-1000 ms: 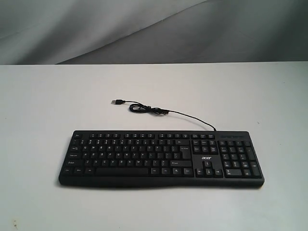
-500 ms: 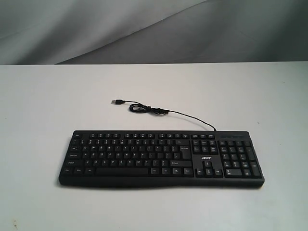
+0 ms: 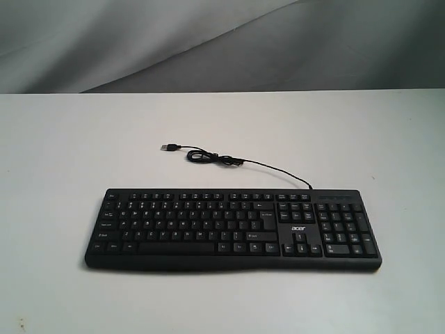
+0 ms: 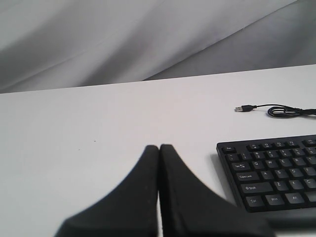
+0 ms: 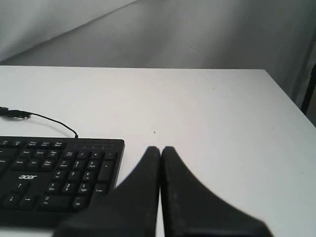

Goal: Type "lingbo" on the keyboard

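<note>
Keyboard [image 3: 233,228], cable [image 3: 215,159]: shown whole in exterior view only. Left gripper [image 4: 159,149], right gripper [image 5: 160,150]: wrist views only, jaws pressed together, holding nothing.

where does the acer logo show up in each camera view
Exterior view: acer logo on the keyboard, above the arrow keys, right of centre.
Left wrist view: not in it; only the keyboard's Shift and Ctrl end shows.
Right wrist view: acer logo, beside the number pad.
Shared landmark: the black cable.

Exterior view: raised at the near side, facing the wide black plastic keyboard [image 3: 233,228] on the white table [image 3: 69,139]. Wrist views sit low and close, facing far, each sharing one keyboard end: left, right.
</note>
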Controlling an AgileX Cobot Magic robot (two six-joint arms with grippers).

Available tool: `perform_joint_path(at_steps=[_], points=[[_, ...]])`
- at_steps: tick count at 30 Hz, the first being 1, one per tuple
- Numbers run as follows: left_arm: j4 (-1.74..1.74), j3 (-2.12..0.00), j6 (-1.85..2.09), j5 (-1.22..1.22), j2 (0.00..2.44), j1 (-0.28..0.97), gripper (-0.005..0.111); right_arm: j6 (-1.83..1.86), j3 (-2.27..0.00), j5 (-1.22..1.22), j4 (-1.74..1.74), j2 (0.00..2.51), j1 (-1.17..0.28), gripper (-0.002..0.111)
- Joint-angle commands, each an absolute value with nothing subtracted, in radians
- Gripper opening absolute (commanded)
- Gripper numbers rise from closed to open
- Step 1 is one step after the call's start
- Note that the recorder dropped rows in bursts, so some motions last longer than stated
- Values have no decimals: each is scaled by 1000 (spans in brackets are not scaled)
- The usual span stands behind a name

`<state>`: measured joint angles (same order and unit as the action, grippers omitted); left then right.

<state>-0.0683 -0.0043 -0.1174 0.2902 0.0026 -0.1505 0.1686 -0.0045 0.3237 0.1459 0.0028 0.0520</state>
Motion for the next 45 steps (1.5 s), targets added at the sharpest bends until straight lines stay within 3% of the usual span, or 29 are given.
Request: perform_joint_path(at_steps=[1, 45], points=[[-60, 0, -121, 286, 0, -152, 1, 168, 0, 326, 92, 0, 59, 0], [-60, 0, -121, 286, 0, -152, 1, 169, 0, 344, 52, 0, 59, 0]])
